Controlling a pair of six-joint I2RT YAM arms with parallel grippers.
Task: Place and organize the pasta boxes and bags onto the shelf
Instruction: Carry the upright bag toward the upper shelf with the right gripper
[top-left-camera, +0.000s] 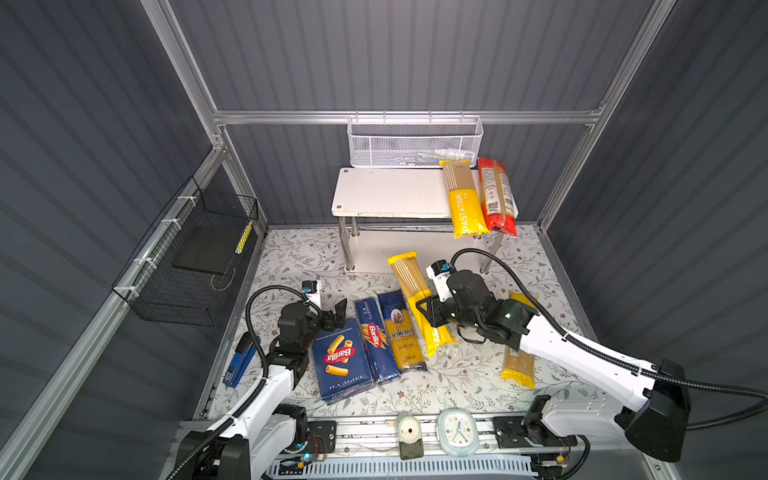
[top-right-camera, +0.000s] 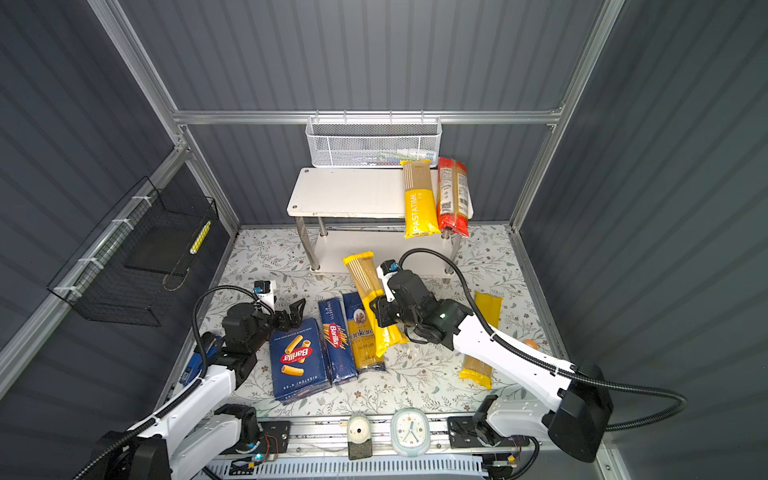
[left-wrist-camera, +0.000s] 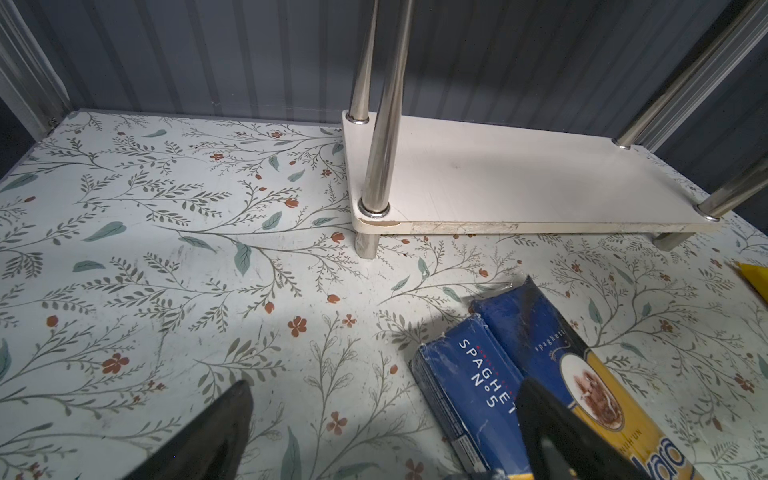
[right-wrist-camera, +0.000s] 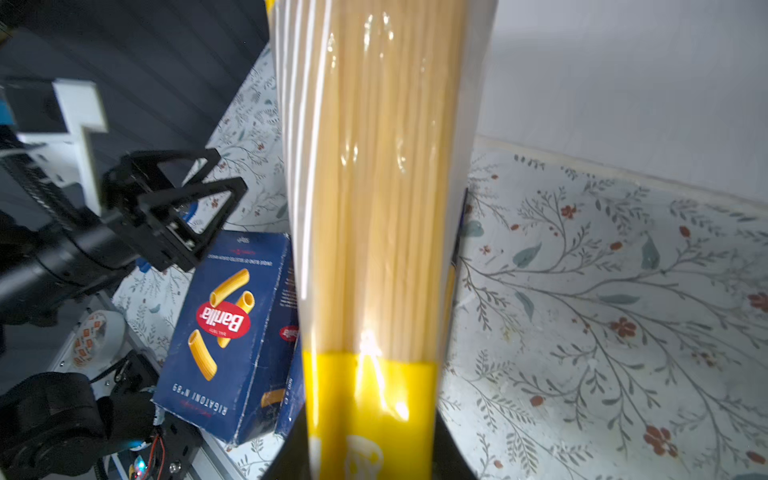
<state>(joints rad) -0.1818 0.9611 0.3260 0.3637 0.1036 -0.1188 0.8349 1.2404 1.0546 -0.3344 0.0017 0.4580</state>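
Observation:
The white shelf (top-left-camera: 390, 191) (top-right-camera: 349, 191) stands at the back, with a yellow PASTATIME bag (top-left-camera: 465, 199) and a red-clear bag (top-left-camera: 496, 195) lying on the right end of its top board. My right gripper (top-left-camera: 428, 311) (right-wrist-camera: 370, 449) is shut on a second PASTATIME bag (top-left-camera: 415, 286) (right-wrist-camera: 374, 208), whose far end points at the lower board (left-wrist-camera: 519, 183). On the table lie the wide Barilla box (top-left-camera: 340, 359), the narrow Barilla box (top-left-camera: 374, 336) and the Ankara bag (top-left-camera: 401, 332), side by side. My left gripper (top-left-camera: 336, 311) (left-wrist-camera: 382, 419) hangs open over the wide box's far end. A yellow-clear bag (top-left-camera: 519, 365) lies partly under the right arm.
A white mesh basket (top-left-camera: 415, 141) hangs on the back wall above the shelf. A black wire basket (top-left-camera: 195, 257) hangs on the left wall. A blue tool (top-left-camera: 241, 361) lies at the table's left edge. A clock (top-left-camera: 457, 432) and a small timer (top-left-camera: 409, 432) sit on the front rail.

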